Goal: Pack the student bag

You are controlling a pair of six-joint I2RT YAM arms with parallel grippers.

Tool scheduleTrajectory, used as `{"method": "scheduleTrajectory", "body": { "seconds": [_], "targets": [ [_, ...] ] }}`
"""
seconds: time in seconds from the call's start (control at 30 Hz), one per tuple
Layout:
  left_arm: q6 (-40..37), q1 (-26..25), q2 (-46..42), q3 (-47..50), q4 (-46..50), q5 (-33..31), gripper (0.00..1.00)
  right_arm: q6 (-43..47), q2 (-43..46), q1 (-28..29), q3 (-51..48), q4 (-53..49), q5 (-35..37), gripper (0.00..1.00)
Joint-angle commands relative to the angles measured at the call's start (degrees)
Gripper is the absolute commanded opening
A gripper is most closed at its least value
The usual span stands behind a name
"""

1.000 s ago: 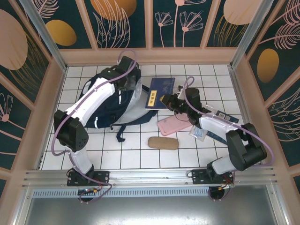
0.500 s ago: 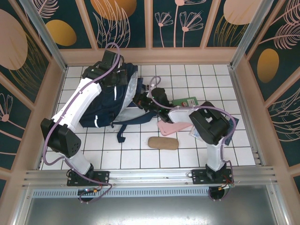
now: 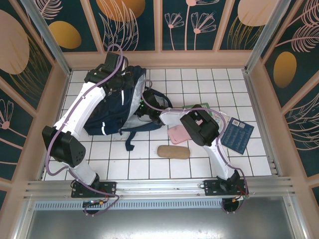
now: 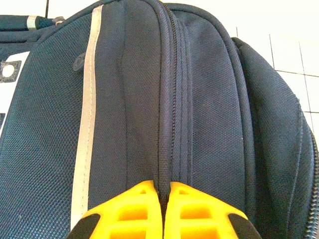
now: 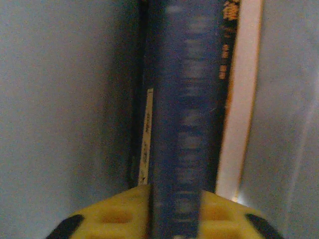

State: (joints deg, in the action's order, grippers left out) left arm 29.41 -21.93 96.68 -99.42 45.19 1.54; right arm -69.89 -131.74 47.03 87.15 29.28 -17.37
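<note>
The student bag (image 3: pixel 112 107), dark navy with a pale stripe, lies at the back left of the tiled floor. My left gripper (image 3: pixel 123 79) is at the bag's top. In the left wrist view the yellow fingers (image 4: pixel 189 209) are shut on a raised seam of the bag (image 4: pixel 209 99) beside its zipper. My right gripper (image 3: pixel 142 107) reaches into the bag's mouth. In the right wrist view a blue book (image 5: pixel 187 99) stands spine-on between grey lining walls, and my right gripper (image 5: pixel 175 191) is opening around that spine, which spans the space between the jaws.
A pink case (image 3: pixel 178 134) and a tan pouch (image 3: pixel 173 152) lie just right of the bag. Another blue book (image 3: pixel 238 134) lies at the right, and a green item (image 3: pixel 212 112) peeks from behind the right arm. Panel walls enclose the floor.
The right arm swung left, carrying the blue book from the floor's middle into the bag's mouth. The left gripper shifted left and back with the bag's top.
</note>
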Motion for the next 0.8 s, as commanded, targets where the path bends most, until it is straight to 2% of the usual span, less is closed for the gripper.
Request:
{"method": "scheduleTrajectory", "body": {
  "seconds": [0.0,0.1,0.23,0.43,0.5,0.6,0.73,0.77],
  "targets": [
    [0.7,0.0,-3.6,-2.4,-8.8,2.1,0.0,4.2,3.0,0.2,0.0,-7.6,1.5,0.39],
    [0.5,0.1,-3.3,-2.5,-8.9,2.2,0.0,6.5,4.1,-0.1,0.0,-12.4,1.1,0.48],
    [0.5,0.2,-3.2,-2.0,-9.1,2.8,0.0,9.6,5.6,-0.2,-0.1,-16.5,1.8,0.54],
    [0.4,0.3,-3.3,-1.3,-9.3,2.8,0.0,11.3,8.8,-1.6,-3.7,-16.4,2.2,0.54],
    [0.4,0.3,-3.3,-0.8,-9.5,2.8,0.0,11.4,9.4,-2.1,-4.8,-16.1,1.9,0.52],
    [0.6,0.3,-3.6,0.0,-9.9,3.1,0.0,10.9,9.9,-2.7,-7.0,-14.4,1.6,0.39],
    [0.7,0.3,-4.0,0.7,-10.2,3.6,0.0,9.7,8.3,-2.9,-7.0,-11.4,-0.7,0.03],
    [0.7,0.3,-4.0,0.7,-10.3,3.7,0.0,9.6,7.5,-2.8,-6.1,-11.6,-1.3,0.0]
  ]
}}
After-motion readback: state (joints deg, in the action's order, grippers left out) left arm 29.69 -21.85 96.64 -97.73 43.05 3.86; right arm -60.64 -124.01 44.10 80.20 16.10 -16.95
